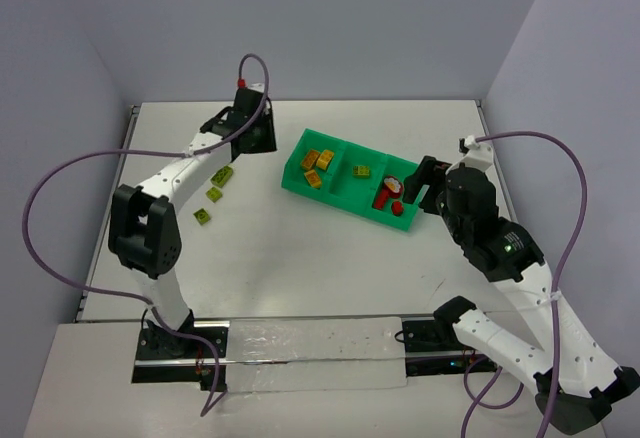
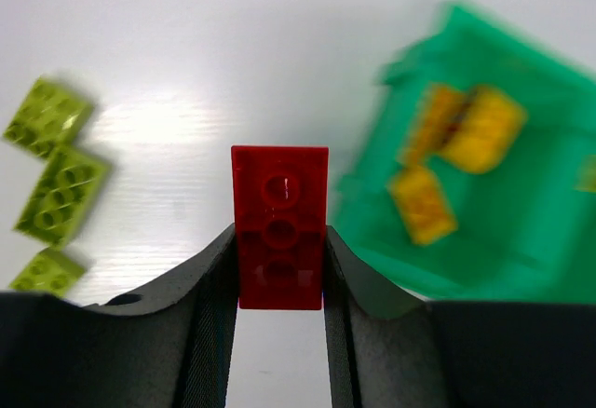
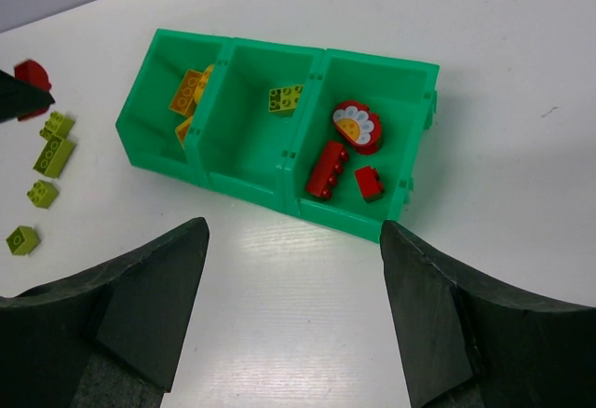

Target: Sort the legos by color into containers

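Left arm inspection: I find the left gripper (image 2: 279, 245) closed on a red brick (image 2: 279, 208). It is pinched across its narrow width, with its long axis running out along the fingers. The green tray (image 2: 521, 240) lies to its right. The red compartment (image 3: 410, 87) is the end farthest from this arm, near the right gripper (image 3: 293, 240), which hangs wide open and empty. I judge the carry must cross the tray's full length.

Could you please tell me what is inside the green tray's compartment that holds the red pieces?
Three red legos lie in that compartment: a round flower-faced piece, a long brick and a small brick. Whatever might sit beneath them is covered.
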Available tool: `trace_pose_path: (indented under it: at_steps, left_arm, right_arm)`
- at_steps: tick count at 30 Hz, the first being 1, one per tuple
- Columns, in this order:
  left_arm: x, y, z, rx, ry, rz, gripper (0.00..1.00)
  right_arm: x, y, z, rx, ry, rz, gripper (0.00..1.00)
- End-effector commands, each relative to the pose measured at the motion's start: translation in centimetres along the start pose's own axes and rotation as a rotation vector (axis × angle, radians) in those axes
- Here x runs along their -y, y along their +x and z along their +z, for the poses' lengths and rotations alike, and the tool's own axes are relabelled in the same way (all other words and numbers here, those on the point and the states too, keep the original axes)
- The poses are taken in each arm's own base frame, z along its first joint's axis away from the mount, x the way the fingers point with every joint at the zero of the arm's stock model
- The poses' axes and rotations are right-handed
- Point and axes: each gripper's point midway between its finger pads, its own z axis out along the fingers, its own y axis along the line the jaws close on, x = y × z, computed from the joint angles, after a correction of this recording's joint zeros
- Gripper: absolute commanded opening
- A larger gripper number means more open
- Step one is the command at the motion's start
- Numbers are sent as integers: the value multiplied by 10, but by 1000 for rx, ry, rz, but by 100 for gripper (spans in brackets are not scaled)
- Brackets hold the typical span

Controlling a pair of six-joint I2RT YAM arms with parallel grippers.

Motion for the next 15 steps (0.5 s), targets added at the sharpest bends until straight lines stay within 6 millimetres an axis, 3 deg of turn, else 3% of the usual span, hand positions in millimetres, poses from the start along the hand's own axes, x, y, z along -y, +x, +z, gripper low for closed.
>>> trace_pose_path:
  at_steps: [1,2,6,8,9,12,15]
  left_arm:
    - [111,-11,-46,40,258,40,0]
    - [139,-10,-55,41,322,52,0]
    - [198,12,-53,-14,447,77,0]
    - [239,27,-52,-50,523,94,0]
    - [258,27,-61,-45,564,99,0]
    - [293,49,-49,-86,612,114,0]
    - [317,54,-52,-97,668,103,0]
  right_arm:
    - [-1,-30,-13,102,-3,53,81]
    - [1,-33,-15,114,2,57,81]
    - [8,-44,-27,160,15,72,81]
    - [12,-48,-33,184,20,85,81]
    - [14,-49,-36,190,20,86,81]
    - [16,-50,-39,200,24,89,81]
    - [17,-50,-39,200,26,87,81]
